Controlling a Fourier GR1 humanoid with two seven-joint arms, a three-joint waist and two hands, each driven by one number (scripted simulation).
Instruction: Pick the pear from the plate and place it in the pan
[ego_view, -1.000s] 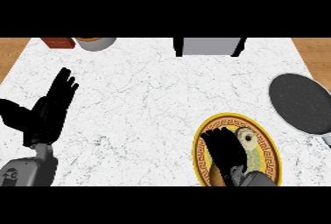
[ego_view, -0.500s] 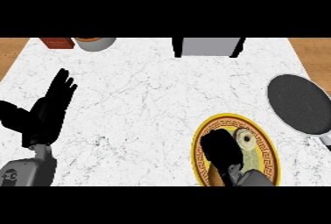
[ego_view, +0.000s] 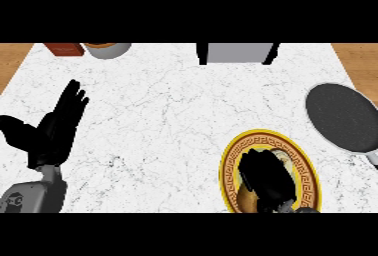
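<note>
Right hand (ego_view: 269, 180) curled over pear (ego_view: 284, 159) on gold-rimmed plate (ego_view: 303, 152), lower right | pan (ego_view: 341, 116) right edge, apart from plate | left hand (ego_view: 52, 131) resting at left, fingers straight, holding nothing

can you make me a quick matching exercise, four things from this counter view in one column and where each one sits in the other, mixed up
Things:
1. pan
2. plate
3. left hand
4. right hand

Places:
a. over the plate, near the view's lower edge
b. at the counter's right edge, beyond the plate
c. at the view's left, fingers straight and pointing up
d. on the marble at lower right, gold rim showing

Pairs: 1-b, 2-d, 3-c, 4-a
</note>
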